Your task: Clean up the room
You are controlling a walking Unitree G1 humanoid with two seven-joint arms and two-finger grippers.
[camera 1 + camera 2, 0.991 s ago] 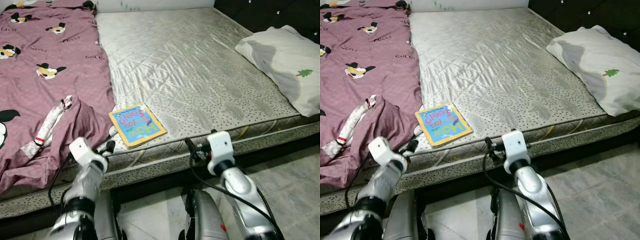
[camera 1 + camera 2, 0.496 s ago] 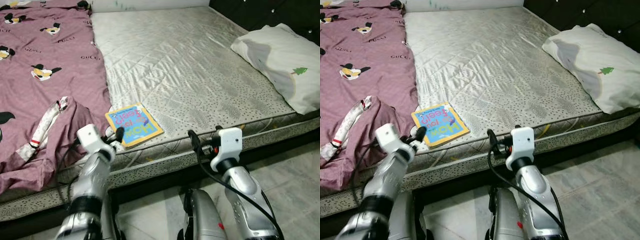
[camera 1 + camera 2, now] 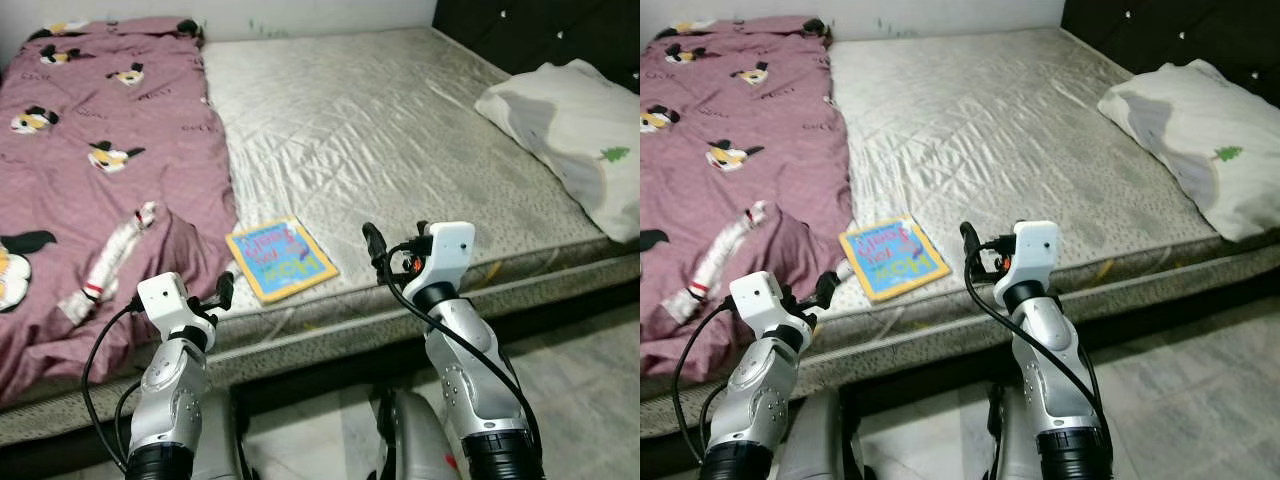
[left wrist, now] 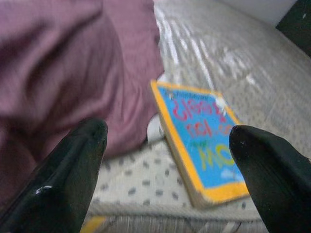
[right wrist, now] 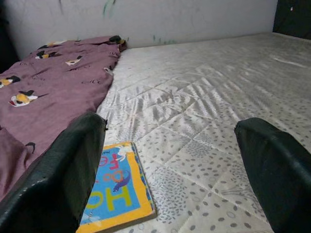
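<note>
I am holding both arms raised at the near edge of the mattress, lifting both open grippers near the book, which is lying flat near that edge, just beside the bunched hem of the maroon blanket. The left gripper is hanging with its fingers spread wide, nothing between them, low and close to the book's near corner; the right gripper is likewise spread and empty, looking over the book from its other side. My worry is that the book is thin and flush on the quilted, glossy ticking, so a finger may be skidding over the cover or pushing it along rather than getting under it. The soft, rumpled blanket fold is touching or nearly touching the page-edge side, and I could be snagging cloth instead. A plump white pillow is sitting well apart at the right.
</note>
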